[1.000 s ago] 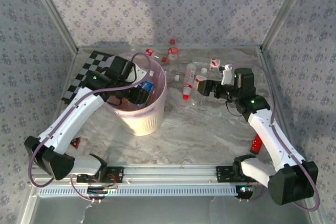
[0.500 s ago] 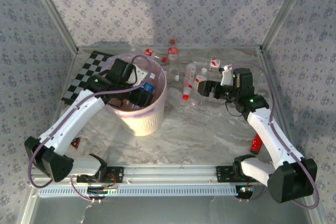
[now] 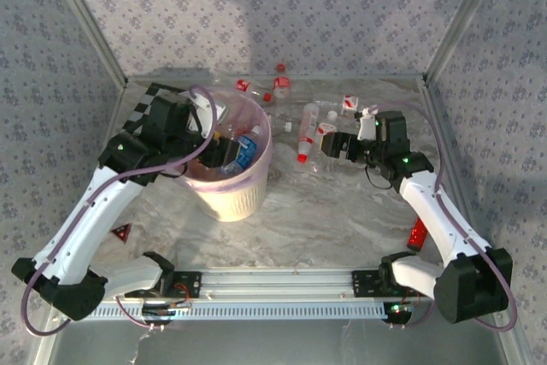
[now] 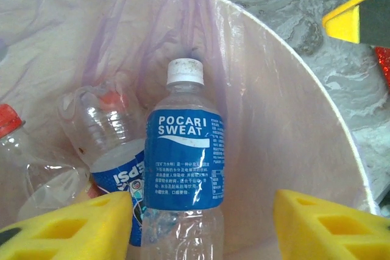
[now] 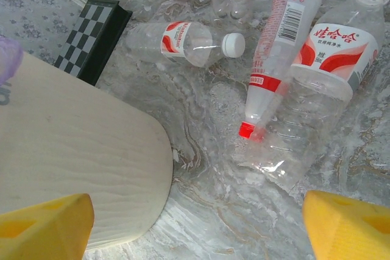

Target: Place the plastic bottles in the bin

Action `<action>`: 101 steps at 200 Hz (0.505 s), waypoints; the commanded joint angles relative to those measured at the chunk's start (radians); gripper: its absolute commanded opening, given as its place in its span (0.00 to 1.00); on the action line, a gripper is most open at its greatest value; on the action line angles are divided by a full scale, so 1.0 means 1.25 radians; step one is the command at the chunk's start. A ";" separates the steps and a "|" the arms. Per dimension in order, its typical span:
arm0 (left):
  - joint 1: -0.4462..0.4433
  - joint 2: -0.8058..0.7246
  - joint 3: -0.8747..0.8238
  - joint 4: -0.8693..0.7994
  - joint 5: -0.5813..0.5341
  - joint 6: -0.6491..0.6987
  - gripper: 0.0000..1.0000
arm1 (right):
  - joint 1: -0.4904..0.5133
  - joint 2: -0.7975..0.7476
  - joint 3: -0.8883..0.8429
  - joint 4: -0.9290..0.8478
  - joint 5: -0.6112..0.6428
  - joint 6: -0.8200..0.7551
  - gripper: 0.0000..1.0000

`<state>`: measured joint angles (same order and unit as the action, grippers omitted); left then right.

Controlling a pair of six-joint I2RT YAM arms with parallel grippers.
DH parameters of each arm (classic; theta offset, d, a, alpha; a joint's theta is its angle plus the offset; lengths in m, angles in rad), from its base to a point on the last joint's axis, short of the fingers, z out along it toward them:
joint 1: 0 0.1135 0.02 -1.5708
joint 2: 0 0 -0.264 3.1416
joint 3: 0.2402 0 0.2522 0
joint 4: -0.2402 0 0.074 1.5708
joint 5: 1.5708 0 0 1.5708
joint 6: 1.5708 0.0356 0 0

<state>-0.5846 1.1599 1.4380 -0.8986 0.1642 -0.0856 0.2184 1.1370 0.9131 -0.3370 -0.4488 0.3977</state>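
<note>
- left gripper [image 4: 201, 226] apart, empty, over bin [image 4: 317, 108]; blue bottle [image 4: 183, 156] below, between pads [image 4: 323, 229].
- right gripper [image 5: 198, 223] apart, empty; bin wall left, bottles [image 5: 277, 47] ahead.

Left pincer [image 3: 224, 153] hangs over bottles [image 3: 245, 150] in the bin [image 3: 232, 199].

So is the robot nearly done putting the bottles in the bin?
Not yet. Done: at least three bottles lie in the bin, including a blue-label one. In hand: nothing; the left gripper is open above the bin, and the right gripper hangs open over the table. Left: at least five bottles lie on the table beside the bin.
</note>
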 commanded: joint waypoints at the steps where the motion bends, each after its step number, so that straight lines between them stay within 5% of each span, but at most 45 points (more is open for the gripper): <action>1: -0.008 0.027 -0.047 0.032 0.017 -0.027 0.53 | 0.004 0.005 0.012 -0.020 0.014 0.008 0.90; 41: -0.014 0.035 -0.158 0.115 0.015 -0.086 0.42 | 0.004 0.012 0.008 -0.043 0.060 0.013 0.90; 101: -0.013 0.000 -0.154 0.108 0.015 -0.113 0.42 | -0.052 0.073 0.032 -0.088 0.146 0.102 0.91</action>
<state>-0.5938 1.1984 1.2236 -0.7502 0.1638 -0.2062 0.1997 1.1877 0.9154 -0.4000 -0.3298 0.4427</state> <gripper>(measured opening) 0.411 0.903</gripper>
